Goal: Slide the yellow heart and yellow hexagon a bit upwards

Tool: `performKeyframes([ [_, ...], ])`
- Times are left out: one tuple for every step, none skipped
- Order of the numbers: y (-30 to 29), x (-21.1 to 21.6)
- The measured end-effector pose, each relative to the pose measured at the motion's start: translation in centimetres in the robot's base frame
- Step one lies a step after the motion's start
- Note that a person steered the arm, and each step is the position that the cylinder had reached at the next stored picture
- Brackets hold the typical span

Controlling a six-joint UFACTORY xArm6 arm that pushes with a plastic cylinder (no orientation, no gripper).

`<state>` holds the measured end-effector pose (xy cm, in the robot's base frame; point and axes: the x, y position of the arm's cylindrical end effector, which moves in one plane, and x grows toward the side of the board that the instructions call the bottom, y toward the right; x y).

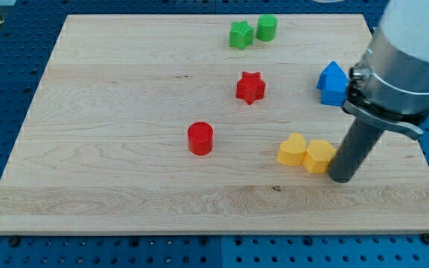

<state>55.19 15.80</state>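
The yellow heart and the yellow hexagon lie side by side, touching, at the board's lower right. The heart is on the left. My tip rests on the board just right of the hexagon and slightly below it, very close to its right edge or touching it. The dark rod rises from the tip up to the arm's grey body at the view's upper right.
A red cylinder sits left of the yellow pair. A red star lies above them. A blue block is at the right, partly behind the arm. A green star and green cylinder sit near the top edge.
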Motion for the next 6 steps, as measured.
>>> performKeyframes([
  [-0.3, 0.2],
  [-1.8, 1.8],
  [-4.0, 1.9],
  [-4.5, 0.3],
  [-4.1, -2.5],
  [-4.0, -5.6],
])
